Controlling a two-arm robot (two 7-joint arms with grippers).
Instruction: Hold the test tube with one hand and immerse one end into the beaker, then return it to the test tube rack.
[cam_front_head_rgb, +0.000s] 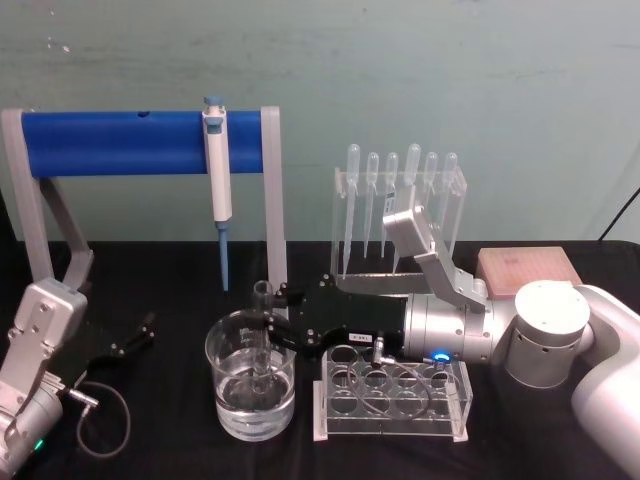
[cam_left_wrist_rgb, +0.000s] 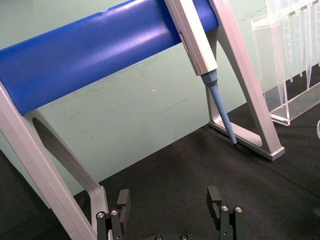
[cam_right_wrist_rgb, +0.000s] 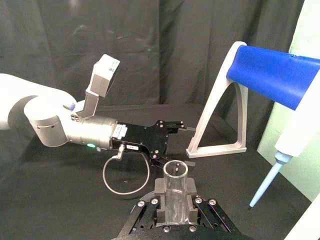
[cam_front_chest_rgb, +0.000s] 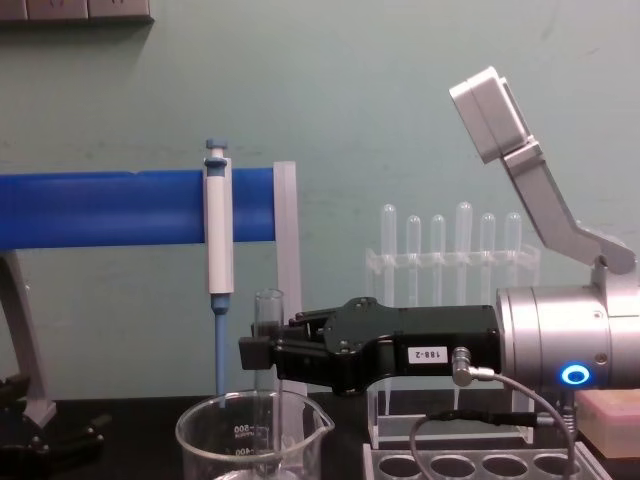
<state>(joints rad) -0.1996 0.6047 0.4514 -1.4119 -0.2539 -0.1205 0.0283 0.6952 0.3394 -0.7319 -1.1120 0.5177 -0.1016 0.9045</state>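
The right gripper (cam_front_head_rgb: 268, 330), clamped on the tube (cam_front_head_rgb: 262, 298), reaches over the rack (cam_front_head_rgb: 392, 428), its wrist covering the back holes. The beaker (cam_front_head_rgb: 222, 385) stands just beside the rack. The pipettor (cam_front_head_rgb: 218, 190) and pipettes (cam_front_head_rgb: 398, 200) crowd close behind. Bare table (cam_front_head_rgb: 170, 290) lies open between the beaker and the parked left gripper (cam_front_head_rgb: 133, 337), jaws apart.

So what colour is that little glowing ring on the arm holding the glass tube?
Blue. The ring shows best in the chest view.

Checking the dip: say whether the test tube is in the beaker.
In. The right gripper holds the test tube upright, lower end inside the beaker.
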